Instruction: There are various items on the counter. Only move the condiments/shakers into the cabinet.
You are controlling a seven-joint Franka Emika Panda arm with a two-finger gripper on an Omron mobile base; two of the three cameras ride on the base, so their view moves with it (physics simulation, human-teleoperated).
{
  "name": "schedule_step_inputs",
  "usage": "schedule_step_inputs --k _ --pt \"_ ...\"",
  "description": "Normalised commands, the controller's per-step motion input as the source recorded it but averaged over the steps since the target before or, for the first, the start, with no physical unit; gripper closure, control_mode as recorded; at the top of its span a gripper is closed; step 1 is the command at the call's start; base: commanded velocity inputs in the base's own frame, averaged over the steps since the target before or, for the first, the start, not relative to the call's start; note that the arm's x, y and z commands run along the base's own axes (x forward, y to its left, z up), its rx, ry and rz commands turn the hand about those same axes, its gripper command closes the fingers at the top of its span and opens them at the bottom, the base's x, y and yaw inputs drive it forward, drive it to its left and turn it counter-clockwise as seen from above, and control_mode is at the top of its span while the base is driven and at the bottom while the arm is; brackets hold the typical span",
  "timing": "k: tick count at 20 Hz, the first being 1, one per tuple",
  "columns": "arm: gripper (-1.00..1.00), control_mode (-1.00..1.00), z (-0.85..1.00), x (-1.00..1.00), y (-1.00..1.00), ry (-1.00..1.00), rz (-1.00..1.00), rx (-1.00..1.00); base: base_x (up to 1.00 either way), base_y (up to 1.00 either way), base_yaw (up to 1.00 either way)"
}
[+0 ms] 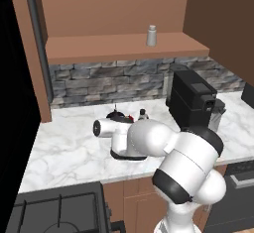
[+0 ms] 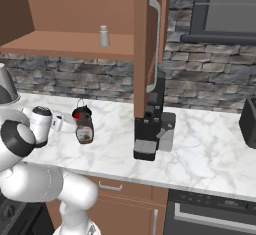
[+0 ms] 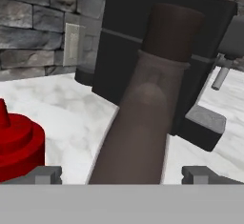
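The dark brown bottle (image 3: 143, 118) is our concern: in the hand view it stands square between the two fingertips (image 3: 43, 174), which sit wide on either side of it and, as far as we can see, do not press it yet. So we read the claw (image 3: 121, 175) as spread wide around the bottle, not closed on it. In the right base view the same bottle (image 2: 84, 128) stands on the white marble worktop (image 2: 200, 149), with the red bottle (image 2: 81, 113) just behind it and a round black object's thin stem showing above. In the hand view the red bottle (image 3: 16, 144) is close at the claw's side. The pale shaker (image 1: 151, 35) is already on the cabinet shelf (image 1: 99, 46), so we judge one of three done and the second pick in hand. The next move, in our view, calls for closing on the brown bottle's body, then a straight lift before any swing. The red bottle sits close enough that one finger could knock it, but the black coffee machine (image 2: 152, 129) stands well beyond the brown bottle, so there is some room forward. The shelf lip and the open cabinet door (image 2: 150, 44) hanging over the machine bound the way up; the freest room seems to lie over the bare worktop on the stove (image 1: 54, 209) side.
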Motion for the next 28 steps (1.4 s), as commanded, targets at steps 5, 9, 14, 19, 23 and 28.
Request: schedule_step_inputs --k 5,9,14,19,23,28 --pt "1.0 -1.0 -0.01 0.01 0.0 0.0 0.0 0.0 0.0 0.0 0.0" --pt "1.0 -1.0 0.02 -0.05 0.0 0.0 0.0 0.0 0.0 0.0 0.0" --pt "1.0 -1.0 0.71 -0.53 0.0 -0.1 0.0 0.0 0.0 0.0 0.0" --pt "1.0 -1.0 1.0 -0.72 0.0 -0.17 0.0 -0.03 0.0 0.0 0.0" --pt "1.0 -1.0 1.0 -0.41 0.09 -0.08 0.05 -0.08 0.0 0.0 0.0" --pt "1.0 -1.0 1.0 -0.49 0.09 -0.04 0.2 -0.1 0.0 0.0 0.0"
